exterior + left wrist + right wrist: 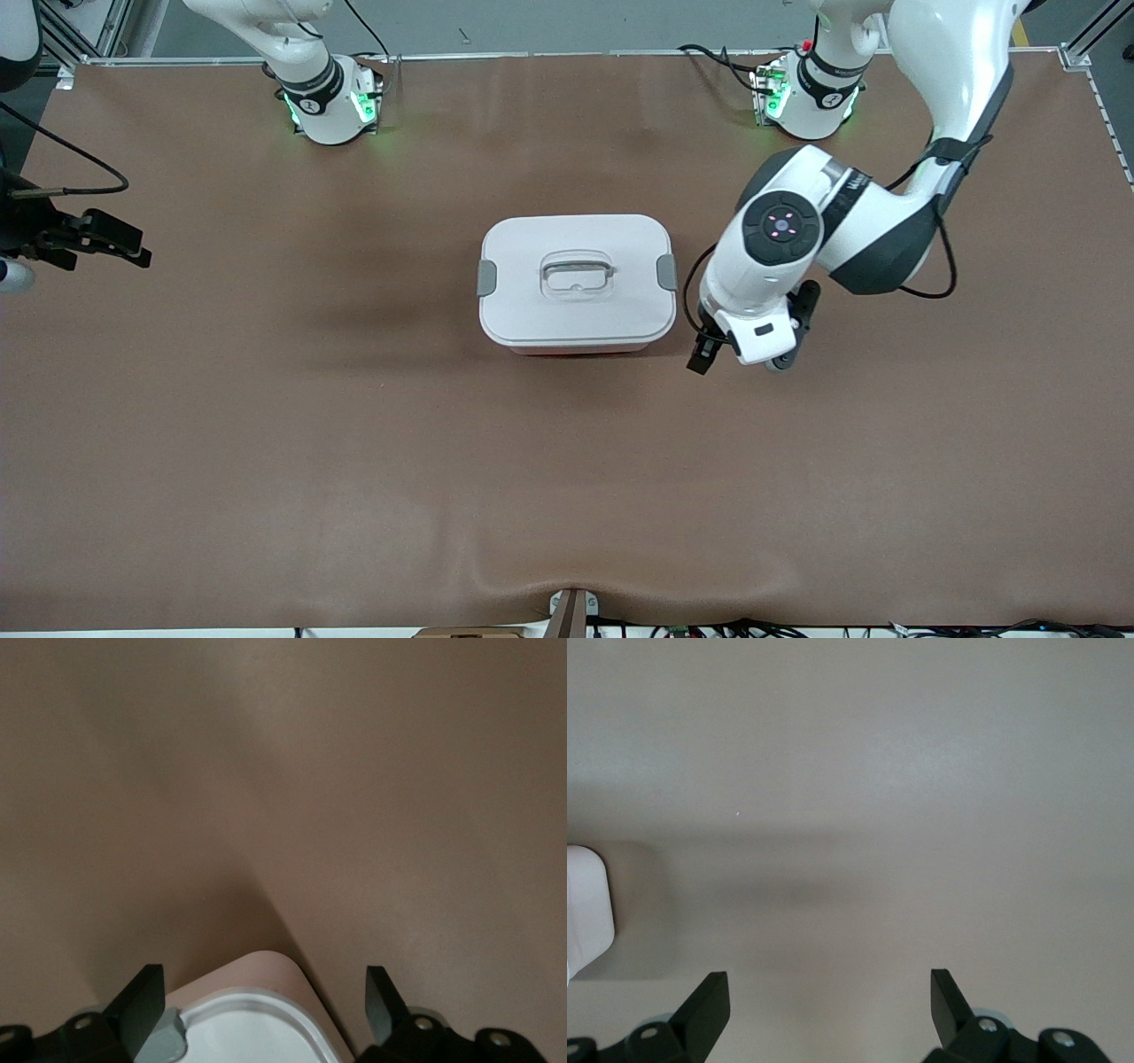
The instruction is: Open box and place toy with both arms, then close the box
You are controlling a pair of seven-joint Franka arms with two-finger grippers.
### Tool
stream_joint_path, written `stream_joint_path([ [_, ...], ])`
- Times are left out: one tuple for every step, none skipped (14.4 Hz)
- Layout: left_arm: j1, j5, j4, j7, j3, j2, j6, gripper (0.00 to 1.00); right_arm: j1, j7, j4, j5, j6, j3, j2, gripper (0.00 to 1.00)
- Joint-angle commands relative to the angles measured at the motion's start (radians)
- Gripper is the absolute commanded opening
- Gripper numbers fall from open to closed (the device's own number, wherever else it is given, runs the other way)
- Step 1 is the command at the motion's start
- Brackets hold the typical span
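Front view: the box sits on the brown table about midway between the two arms' ends, its white lid on and a grey clip at each short end. The left end effector is over the table just beside the box's end that faces the left arm, close to the clip there but apart from it. The right end effector is over the table at the right arm's end, well apart from the box; that arm waits.

Left wrist view: the left end effector is spread wide and holds nothing. A corner of the box with its grey clip shows between the fingers.

Right wrist view: the right end effector is spread wide and empty over bare table. A white corner of the box shows at the frame's edge, well apart from the fingers.
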Motion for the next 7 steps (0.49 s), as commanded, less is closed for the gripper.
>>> stream_joint_path([
  [0.047,-0.053,0.069,0.183,-0.009,-0.049,-0.133,1.0,0.011,-0.015,-0.013,0.018,0.005,-0.013,-0.016,1.0],
  [0.067,-0.069,0.086,0.234,-0.01,-0.06,-0.17,1.0,0.013,-0.013,-0.013,0.018,0.005,-0.013,-0.016,1.0],
  [0.105,-0.092,0.095,0.29,-0.009,-0.077,-0.19,1.0,0.013,-0.013,-0.013,0.018,0.005,-0.015,-0.016,1.0],
  [0.137,-0.111,0.095,0.361,-0.015,-0.098,-0.194,1.0,0.015,-0.013,-0.013,0.018,0.005,-0.013,-0.016,1.0],
  [0.162,-0.123,0.095,0.413,-0.018,-0.116,-0.21,1.0,0.015,-0.013,-0.015,0.018,0.005,-0.013,-0.016,1.0],
  [0.182,-0.126,0.097,0.453,-0.018,-0.127,-0.228,1.0,0.015,-0.013,-0.015,0.018,0.006,-0.013,-0.016,1.0],
  [0.192,-0.126,0.098,0.501,-0.018,-0.138,-0.243,1.0,0.015,-0.013,-0.019,0.018,0.006,-0.013,-0.015,1.0],
])
